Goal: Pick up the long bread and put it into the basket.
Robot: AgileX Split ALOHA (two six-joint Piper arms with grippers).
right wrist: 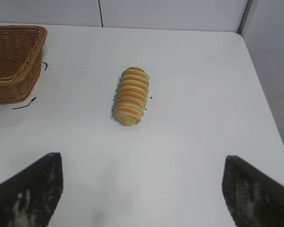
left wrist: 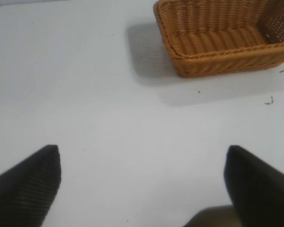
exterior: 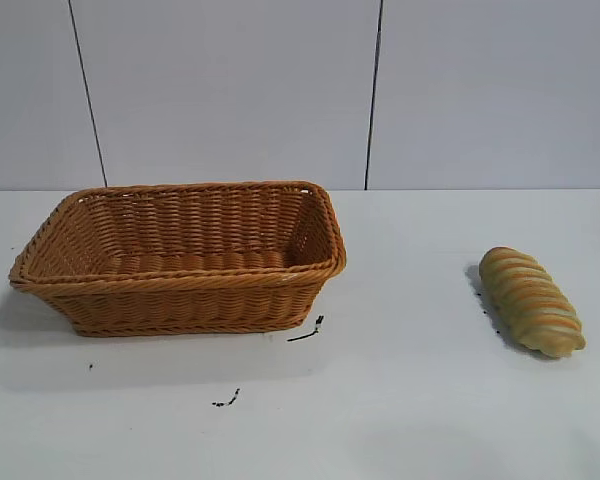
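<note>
The long bread (exterior: 532, 300), a golden-tan loaf with pale and brown ridged stripes, lies on the white table at the right. It also shows in the right wrist view (right wrist: 130, 95), ahead of my right gripper (right wrist: 142, 163), which is open and empty above the bare table. The orange-brown wicker basket (exterior: 180, 285) stands at the left, empty. In the left wrist view the basket (left wrist: 217, 61) lies well ahead of my left gripper (left wrist: 143, 153), which is open and empty. Neither arm shows in the exterior view.
Small black marks (exterior: 306, 332) lie on the table in front of the basket. A grey panelled wall (exterior: 300, 90) stands behind the table. The table's right edge (right wrist: 270, 109) runs down the far right of the right wrist view.
</note>
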